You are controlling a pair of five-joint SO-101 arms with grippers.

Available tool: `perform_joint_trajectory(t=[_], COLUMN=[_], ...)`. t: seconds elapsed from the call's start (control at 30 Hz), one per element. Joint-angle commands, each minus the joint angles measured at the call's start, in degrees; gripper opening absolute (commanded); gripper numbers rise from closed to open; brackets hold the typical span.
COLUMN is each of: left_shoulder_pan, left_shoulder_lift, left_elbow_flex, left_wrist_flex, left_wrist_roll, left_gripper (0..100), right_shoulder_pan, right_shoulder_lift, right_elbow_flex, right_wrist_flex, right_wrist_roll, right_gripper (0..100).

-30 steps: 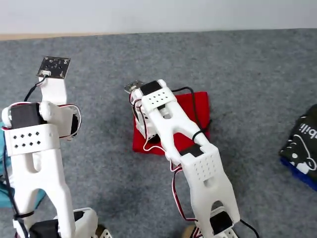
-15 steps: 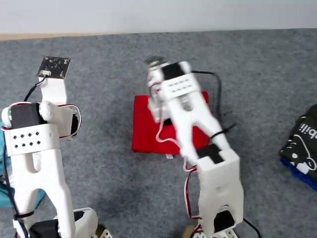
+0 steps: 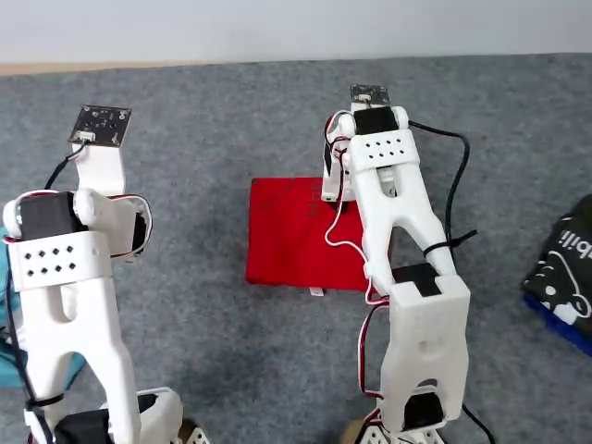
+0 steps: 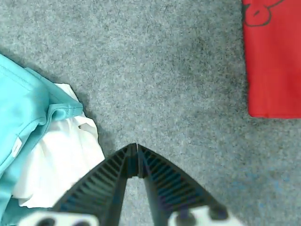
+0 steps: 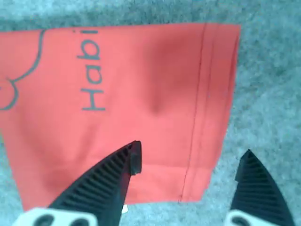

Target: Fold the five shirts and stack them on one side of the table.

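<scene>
Since the red shirt [image 3: 296, 236] already lies as a flat rectangle, the step in hand is judged to be a grasp at its edge for carrying it to the stack. To do it well, the jaws should come down astride the hemmed edge and close on all layers at once, so that the fold does not open on lifting. The carry should be kept low and level.

High view: the red shirt rests near the middle of the grey table [image 3: 185, 305]. The right arm [image 3: 388, 185] reaches over the shirt's far right corner. The left arm [image 3: 65, 277] stands drawn back at the left, well apart from the shirt. A dark shirt [image 3: 564, 273] lies at the right edge of the table.

Left wrist view: the left gripper [image 4: 137, 150] has its fingers pressed together with nothing between them, over bare table. A teal shirt [image 4: 23, 108] and a white shirt [image 4: 61, 165] lie bunched just beside it.

Right wrist view: the right gripper [image 5: 192, 155] is spread wide and holds nothing. One finger is over the red cloth and the other over bare table past the hem. Contact with the cloth cannot be confirmed.
</scene>
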State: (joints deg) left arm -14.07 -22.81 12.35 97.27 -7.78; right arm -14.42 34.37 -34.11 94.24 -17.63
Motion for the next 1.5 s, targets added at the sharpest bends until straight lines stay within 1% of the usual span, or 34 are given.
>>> perform_joint_trajectory(t=[0.0, 0.27, 0.43, 0.5, 0.57, 0.63, 0.7, 0.73, 0.77, 0.87, 1.03, 1.23, 1.27, 1.3, 1.47], left_shoulder_pan=[0.0, 0.0, 0.0, 0.0, 0.0, 0.0, 0.0, 0.0, 0.0, 0.0, 0.0, 0.0, 0.0, 0.0, 0.0], left_shoulder_lift=[-1.76, -1.76, -1.76, -1.76, -1.76, -1.76, -1.76, -1.76, -1.76, -1.76, -1.76, -2.11, -2.11, -2.11, -2.11], left_elbow_flex=[-0.22, -0.22, -0.22, -0.22, -0.22, -0.22, -0.22, -0.22, -0.22, -0.22, -0.22, -0.22, -0.22, -0.22, -0.22], left_wrist_flex=[-0.44, -0.26, -0.35, -0.35, -0.44, -0.53, -0.53, -0.53, -0.53, -0.35, -0.26, -0.18, -0.18, -0.18, -0.18], left_wrist_roll=[-0.44, -0.44, -0.44, -0.44, -0.44, -0.44, -0.44, -0.44, -0.44, -0.44, -0.44, -0.44, -0.44, -0.44, -0.44], left_gripper=[1, 1, 1, 1, 1, 1, 1, 1, 1, 1, 1, 1, 1, 1, 1], right_shoulder_pan=[1.36, 2.07, 0.75, 0.75, 1.01, 1.27, 1.63, 1.71, 1.71, 2.51, 6.29, 11.82, 12.62, 13.23, 15.78], right_shoulder_lift=[1.1, 9.1, 13.76, 14.46, 14.55, 14.55, 14.55, 14.55, 14.55, 14.55, 14.55, 11.12, 9.98, 8.75, 4.62], right_elbow_flex=[-2.55, -2.55, -2.64, -2.64, -2.64, -2.64, -2.64, -2.64, -2.64, -2.99, -7.65, -9.05, -9.23, -9.23, -9.23], right_wrist_flex=[-1.8, -6.11, -5.41, -3.91, -2.95, -2.59, -2.68, -2.51, -1.27, 1.54, 8.22, 8.57, 8.48, 8.48, 6.81], right_wrist_roll=[-0.7, -0.79, -0.44, -0.44, -0.44, 0.0, 4.4, 6.51, 7.82, 8.26, 8.18, 8.7, 10.02, 13.01, 34.11], right_gripper=[32.9, 32.9, 32.8, 31.3, 24.6, 13.4, 2.7, 0.2, 1.8, 1.0, 1.0, 0.9, 0.9, 0.9, 0.9])
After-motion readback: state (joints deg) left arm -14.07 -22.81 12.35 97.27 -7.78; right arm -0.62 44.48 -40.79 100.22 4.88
